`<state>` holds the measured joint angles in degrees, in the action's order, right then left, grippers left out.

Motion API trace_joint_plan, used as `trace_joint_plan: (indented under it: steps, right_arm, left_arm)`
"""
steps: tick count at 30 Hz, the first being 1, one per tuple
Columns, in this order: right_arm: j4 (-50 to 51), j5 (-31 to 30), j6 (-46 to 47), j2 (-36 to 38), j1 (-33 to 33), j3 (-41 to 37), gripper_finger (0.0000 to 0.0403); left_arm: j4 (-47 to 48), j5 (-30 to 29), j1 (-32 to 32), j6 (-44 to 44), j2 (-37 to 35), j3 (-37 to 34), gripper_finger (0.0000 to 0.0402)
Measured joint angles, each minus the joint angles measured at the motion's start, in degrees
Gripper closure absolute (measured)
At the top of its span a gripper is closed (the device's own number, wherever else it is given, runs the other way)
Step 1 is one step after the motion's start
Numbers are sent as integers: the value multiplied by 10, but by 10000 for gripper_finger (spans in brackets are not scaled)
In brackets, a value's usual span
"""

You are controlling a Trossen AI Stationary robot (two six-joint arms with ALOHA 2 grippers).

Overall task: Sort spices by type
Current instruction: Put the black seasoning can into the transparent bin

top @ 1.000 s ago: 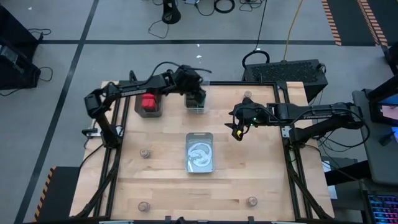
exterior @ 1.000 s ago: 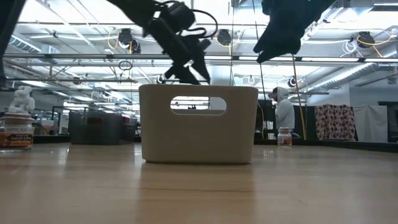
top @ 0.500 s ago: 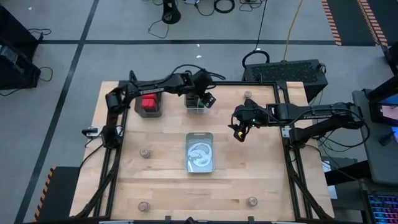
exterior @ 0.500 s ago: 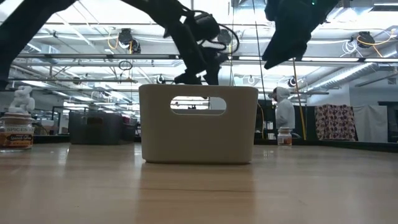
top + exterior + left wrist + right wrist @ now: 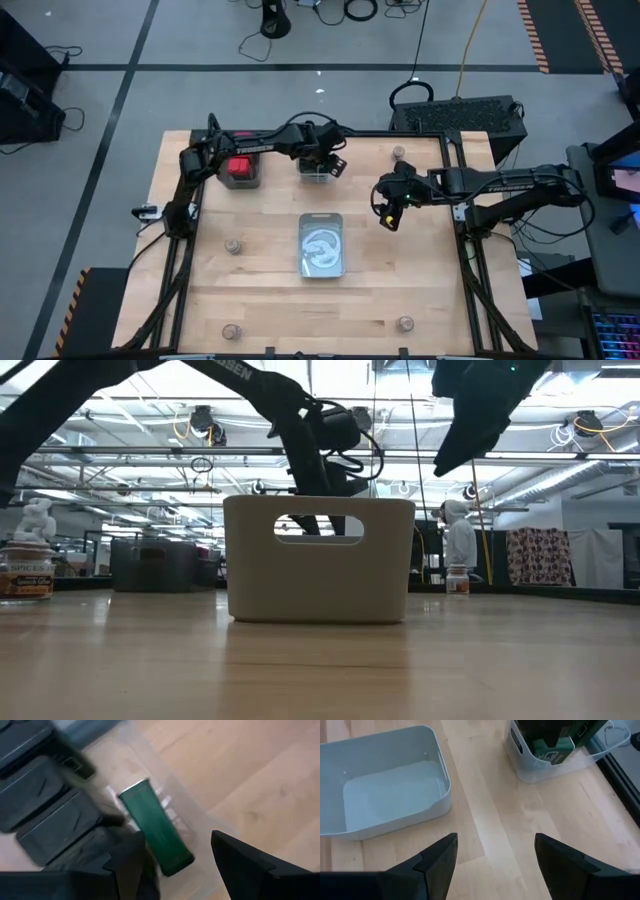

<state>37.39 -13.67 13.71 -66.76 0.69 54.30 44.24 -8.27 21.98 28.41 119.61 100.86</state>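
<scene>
Your left gripper (image 5: 326,160) hangs over the clear bin (image 5: 316,172) at the far side of the tabletop (image 5: 420,270), jaws spread and empty; through its wrist camera you see a dark green-labelled spice box (image 5: 156,835) lying inside that bin, free of the fingers. Your right gripper (image 5: 390,215) hovers above bare wood, to the right of the clear bin and the white bin (image 5: 322,244), jaws wide, holding nothing. The red spices (image 5: 238,165) sit in a dark bin further left along the far edge. 4 round jars remain loose and well apart: 1 at the far edge (image 5: 398,152), 1 left of the white bin (image 5: 232,245), 2 near the front edge (image 5: 231,331) (image 5: 405,323). Risks from here: lifting the left arm carelessly could snag the clear bin's wall and drag or tip it; the jars are small and round, so an off-centre pinch may roll them away; both arms working near the far edge could cross paths.
</scene>
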Motion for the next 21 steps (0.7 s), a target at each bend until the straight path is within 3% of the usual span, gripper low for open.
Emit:
trace_joint_plan:
  steps: [4, 21]
  right_arm:
    - [6, 0, 0, 0, 0, 0, 156]
    - [7, 2, 6, 0, 0, 0, 156]
  left_arm:
    - [10, -23, -1, 13, 0, 0, 169]
    - [8, -28, -4, 13, 22, 0, 169]
